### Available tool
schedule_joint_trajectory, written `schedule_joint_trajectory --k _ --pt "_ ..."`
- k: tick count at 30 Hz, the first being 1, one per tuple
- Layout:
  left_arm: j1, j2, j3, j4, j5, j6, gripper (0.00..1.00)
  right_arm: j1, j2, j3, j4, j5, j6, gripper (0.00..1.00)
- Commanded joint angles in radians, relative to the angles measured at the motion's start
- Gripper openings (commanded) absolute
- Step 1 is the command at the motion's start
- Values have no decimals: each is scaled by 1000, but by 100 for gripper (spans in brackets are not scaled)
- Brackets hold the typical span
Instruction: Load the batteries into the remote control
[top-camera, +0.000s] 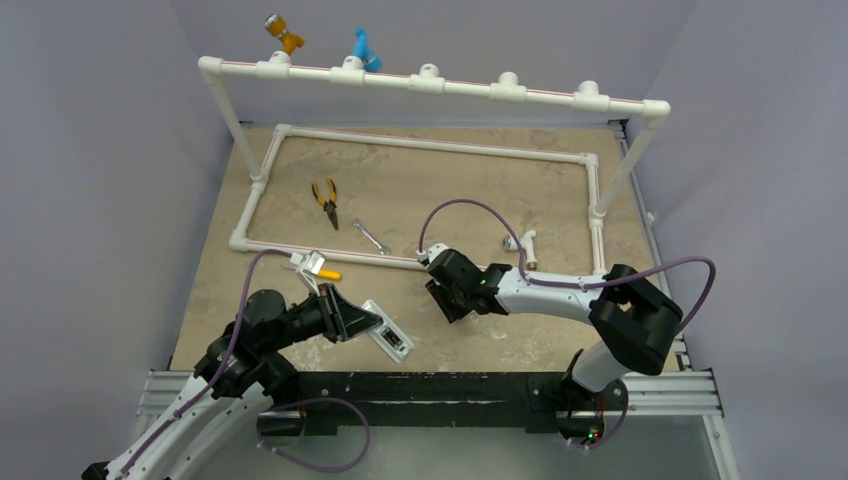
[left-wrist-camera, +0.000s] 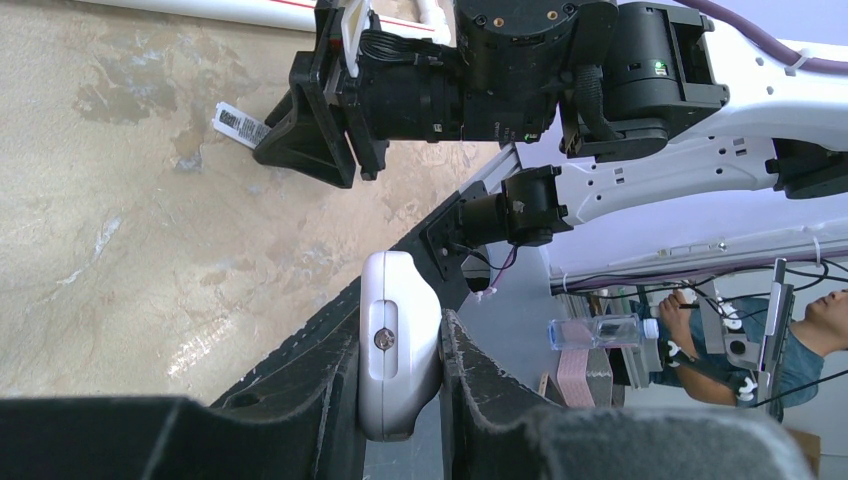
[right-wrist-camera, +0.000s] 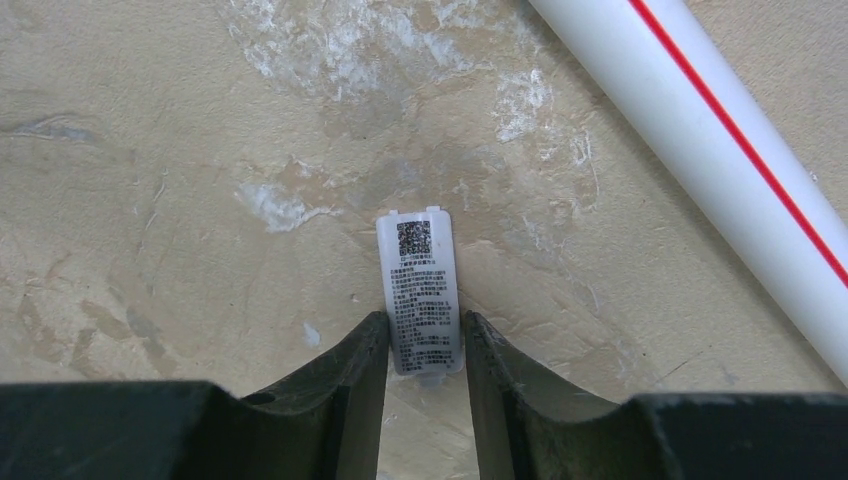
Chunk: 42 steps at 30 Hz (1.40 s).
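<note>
While my left gripper (left-wrist-camera: 398, 335) clamps the remote control (left-wrist-camera: 400, 350) by its sides, the white cover (right-wrist-camera: 420, 270) lies flat between my right gripper's (right-wrist-camera: 425, 335) fingers, long axis along them, though I cannot tell whether they pinch it; batteries show in the remote.

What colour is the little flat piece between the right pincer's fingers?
The piece is white with tiny black print and a square code; right wrist view.
</note>
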<state>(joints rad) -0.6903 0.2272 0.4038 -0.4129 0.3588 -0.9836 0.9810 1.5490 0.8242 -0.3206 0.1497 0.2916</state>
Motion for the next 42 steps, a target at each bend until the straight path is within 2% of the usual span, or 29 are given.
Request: schedule_joint_trajectory --k 1,7,19,30,35,38,42 --pt "-4 4 35 41 -2 10 0 1 8 9 -8 5 -9 32" --pt "-3 10 33 48 2 6 0 1 -5 2 -5 1 -2 27" --pt "-3 45 35 85 10 8 0 1 -137 -61 24 -66 45 20" --pt "-3 92 6 167 -2 -15 0 1 -370 -41 -166 -12 51 19" --pt "-3 56 -79 275 -47 -77 0 12 -428 26 -259 -2 37 18" --pt "-3 41 -142 406 -56 -116 0 38 -470 80 -296 0 29 17" --pt "-4 36 -210 531 -72 -172 0 137 -509 159 -344 57 16 17"
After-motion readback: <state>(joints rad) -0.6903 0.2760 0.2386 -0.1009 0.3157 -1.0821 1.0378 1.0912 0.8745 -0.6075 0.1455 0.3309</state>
